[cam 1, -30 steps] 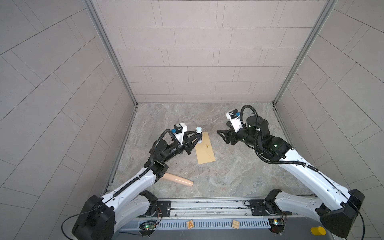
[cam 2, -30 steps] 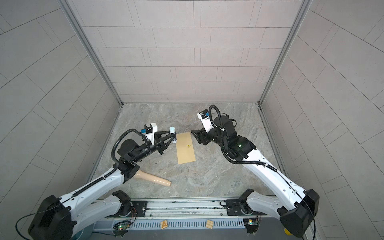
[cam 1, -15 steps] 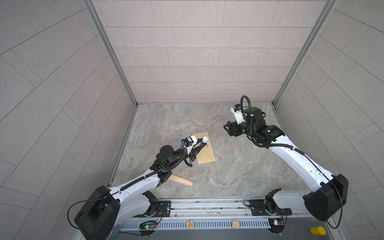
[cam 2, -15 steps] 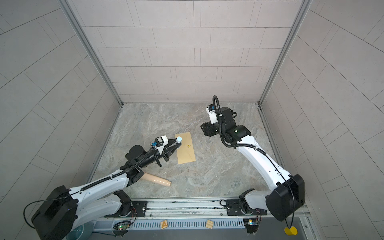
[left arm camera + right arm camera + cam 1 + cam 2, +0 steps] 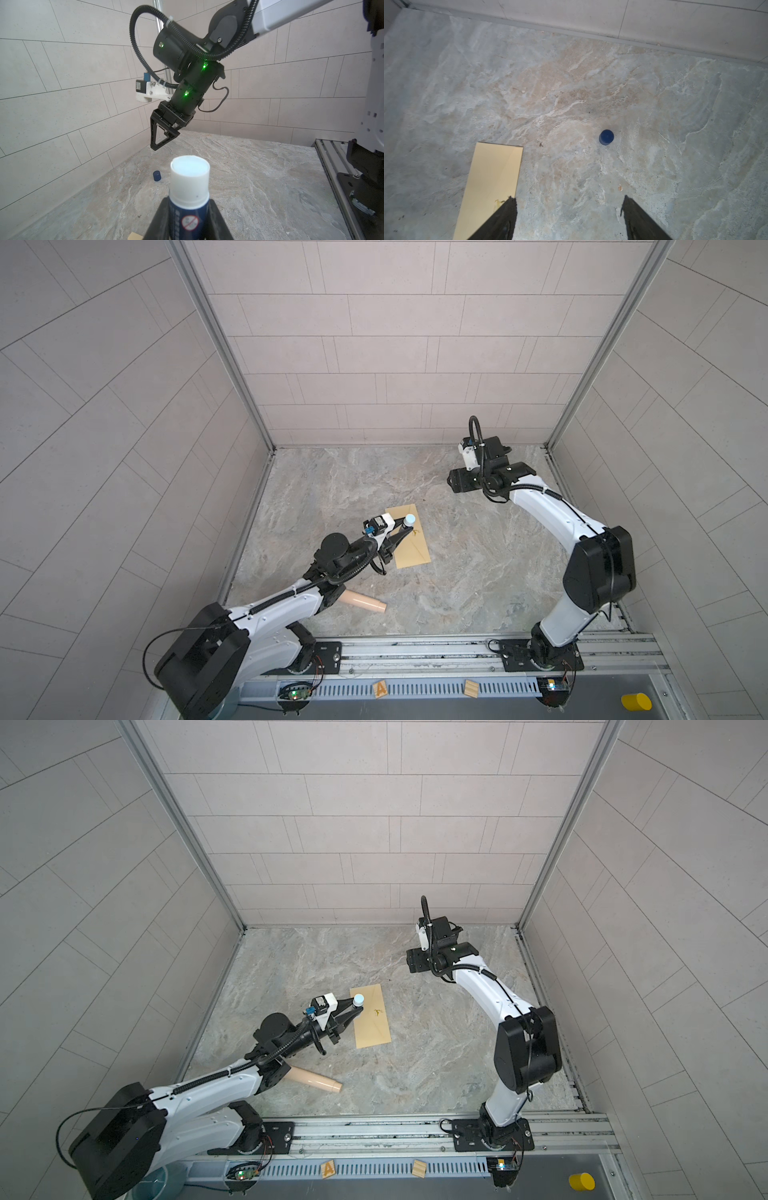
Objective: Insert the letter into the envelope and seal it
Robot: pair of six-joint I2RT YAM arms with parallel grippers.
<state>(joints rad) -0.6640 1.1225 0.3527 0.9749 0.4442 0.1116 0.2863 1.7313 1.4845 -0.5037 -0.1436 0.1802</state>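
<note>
The left gripper [image 5: 406, 527] clamps an uncapped glue stick [image 5: 410, 519] over one corner of the envelope [image 5: 411, 547] lying flat on the marble table [image 5: 478, 572], while the right gripper [image 5: 569, 203], jaws spread, and a blue cap [image 5: 606, 137] are both apart from the envelope.

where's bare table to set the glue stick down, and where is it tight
Widest bare table: between the envelope and the right arm, down to the front rail. Also the back left corner. Crowded: the envelope's left edge, where the left gripper holds the glue stick, the tan tube by the left arm, and the blue cap by the right gripper.
</note>
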